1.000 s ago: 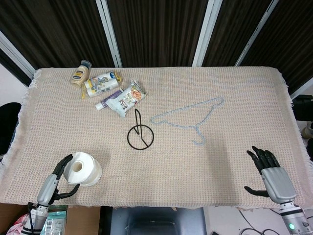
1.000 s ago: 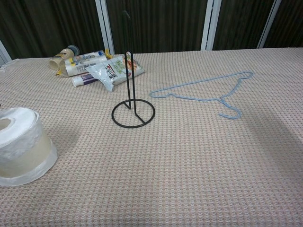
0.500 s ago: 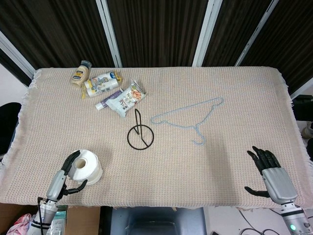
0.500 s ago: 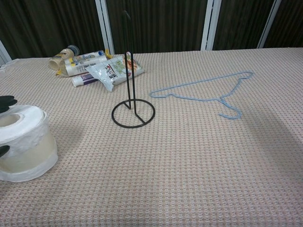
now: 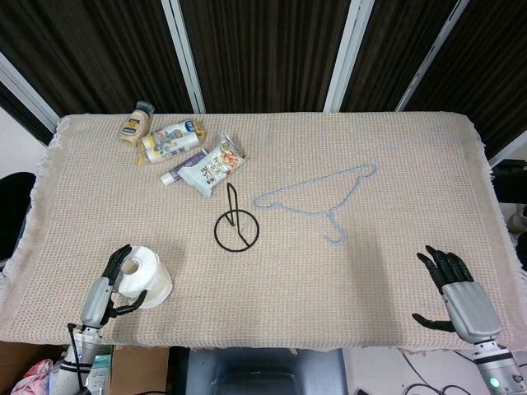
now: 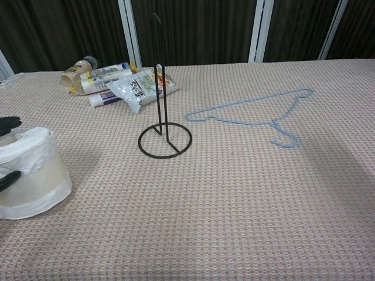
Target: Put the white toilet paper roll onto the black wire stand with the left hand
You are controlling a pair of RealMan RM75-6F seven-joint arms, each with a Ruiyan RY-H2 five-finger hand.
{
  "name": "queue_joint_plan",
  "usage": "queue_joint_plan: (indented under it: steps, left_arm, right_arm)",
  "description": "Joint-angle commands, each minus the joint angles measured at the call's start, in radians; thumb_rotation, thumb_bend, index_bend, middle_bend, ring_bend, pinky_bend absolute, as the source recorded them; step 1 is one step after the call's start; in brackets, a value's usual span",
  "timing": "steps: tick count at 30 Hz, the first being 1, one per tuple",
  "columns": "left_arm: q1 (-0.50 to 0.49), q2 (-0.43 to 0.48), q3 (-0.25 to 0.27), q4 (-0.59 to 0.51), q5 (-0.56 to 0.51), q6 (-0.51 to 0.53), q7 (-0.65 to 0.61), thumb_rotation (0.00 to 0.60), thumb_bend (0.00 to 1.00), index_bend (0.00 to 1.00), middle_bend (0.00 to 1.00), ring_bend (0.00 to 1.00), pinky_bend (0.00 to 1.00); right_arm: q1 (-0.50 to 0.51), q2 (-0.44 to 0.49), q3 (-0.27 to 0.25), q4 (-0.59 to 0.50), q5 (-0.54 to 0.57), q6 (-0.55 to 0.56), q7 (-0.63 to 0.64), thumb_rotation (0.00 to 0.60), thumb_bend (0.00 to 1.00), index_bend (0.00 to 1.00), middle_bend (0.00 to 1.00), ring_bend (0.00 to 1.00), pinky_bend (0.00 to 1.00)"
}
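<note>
White toilet paper roll apparently in left hand's curled grasp, fingers against its side.

Even, bright overhead light on the cloth-covered table, both views sharp, no glare; soft shadow beside the toilet paper roll, broad faint shadow at right, dark background panels underexposed.

A matt, coarse woven cloth lies under the thin black wire stand and soft white paper roll.
</note>
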Motion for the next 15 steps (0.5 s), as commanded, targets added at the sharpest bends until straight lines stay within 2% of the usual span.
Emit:
queue_joint_plan:
  steps: [1, 4, 7, 10, 15]
  left_arm:
    - [-0.001, -0.015, -0.011, 0.02, -0.012, 0.0, 0.023, 0.6, 0.46, 0.0, 0.01, 0.16, 0.68]
    - [-0.001, -0.019, -0.015, 0.024, -0.003, 0.02, 0.024, 0.6, 0.55, 0.0, 0.1, 0.3, 0.82]
    - [0.009, -0.035, -0.036, 0.037, 0.0, 0.075, 0.049, 0.6, 0.63, 0.02, 0.23, 0.4, 0.91]
    - [0.028, -0.099, -0.092, 0.099, -0.01, 0.191, 0.158, 0.6, 0.69, 0.07, 0.32, 0.47, 0.97]
    - [0.025, -0.119, -0.112, 0.149, 0.042, 0.301, 0.186, 0.6, 0.72, 0.11, 0.36, 0.51, 1.0]
  right_arm:
    - [0.0, 0.002, 0.0, 0.0, 0.001, 0.0, 0.004, 0.6, 0.12, 0.0, 0.0, 0.0, 0.0]
    - [0.0, 0.004, -0.001, 0.0, -0.001, 0.0, 0.009, 0.6, 0.12, 0.0, 0.0, 0.0, 0.0]
    - [-0.001, 0.006, -0.002, -0.001, -0.003, 0.001, 0.011, 0.6, 0.12, 0.0, 0.0, 0.0, 0.0]
    - [-0.002, 0.006, -0.002, -0.001, -0.005, 0.003, 0.011, 0.6, 0.12, 0.0, 0.0, 0.0, 0.0]
    - [-0.003, 0.007, -0.004, -0.003, -0.008, 0.003, 0.011, 0.6, 0.12, 0.0, 0.0, 0.0, 0.0]
